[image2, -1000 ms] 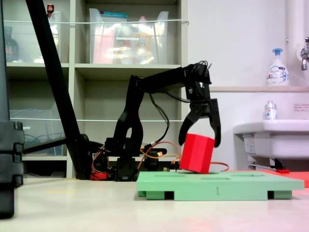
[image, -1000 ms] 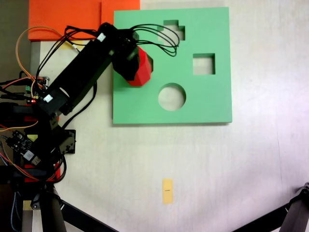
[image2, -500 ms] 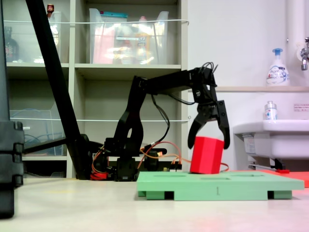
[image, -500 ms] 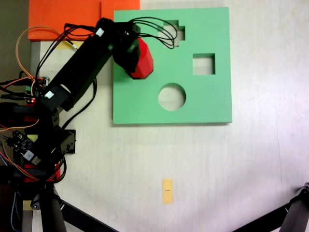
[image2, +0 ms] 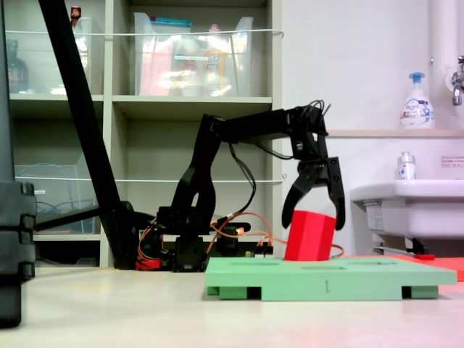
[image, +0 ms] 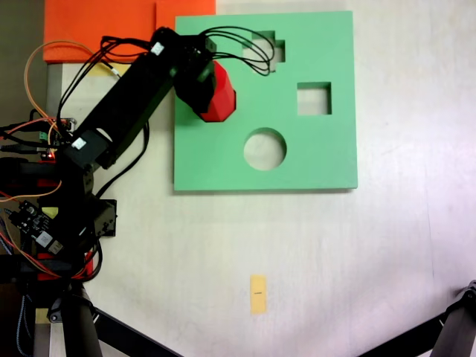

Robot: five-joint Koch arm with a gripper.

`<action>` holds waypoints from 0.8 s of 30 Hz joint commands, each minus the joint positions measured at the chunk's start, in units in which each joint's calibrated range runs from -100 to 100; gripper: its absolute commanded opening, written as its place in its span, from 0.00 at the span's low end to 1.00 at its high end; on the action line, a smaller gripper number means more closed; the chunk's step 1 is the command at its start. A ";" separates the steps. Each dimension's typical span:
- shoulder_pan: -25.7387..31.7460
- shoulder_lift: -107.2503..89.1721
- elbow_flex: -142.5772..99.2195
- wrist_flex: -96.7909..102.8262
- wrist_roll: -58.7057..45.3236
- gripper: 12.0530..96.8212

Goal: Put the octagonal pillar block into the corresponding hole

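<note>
You had the gripper point(image2: 314, 217) clamped around the top of the red block point(image2: 309, 235), which stood a bit tilted on the green board point(image2: 377, 279), near its edge closest to the arm's base.

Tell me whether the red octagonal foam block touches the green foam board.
Touching: in a fixed view the red block stands with its base on the green board, no gap visible.

Matt foam: red octagonal pillar block point(image2: 310, 235), green board point(image: 327, 149).
</note>
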 commanded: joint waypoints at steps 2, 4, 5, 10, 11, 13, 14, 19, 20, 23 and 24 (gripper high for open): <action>0.05 -0.31 0.39 4.80 -1.66 0.48; 0.00 0.11 0.29 5.19 -3.76 0.49; 0.00 0.25 0.29 5.28 -4.40 0.49; 0.10 1.23 0.19 5.19 -4.64 0.51; 0.15 1.23 -0.11 5.19 -4.64 0.57; 0.15 1.09 -0.11 5.09 -4.59 0.76; 0.20 0.81 -0.11 5.09 -4.59 0.87; 0.15 -0.59 -0.01 4.99 -4.69 0.99; 0.15 -1.84 0.19 4.90 -4.74 0.99; 0.05 -10.64 0.39 4.80 -6.15 0.99; -0.24 -14.83 0.19 4.32 -7.08 0.99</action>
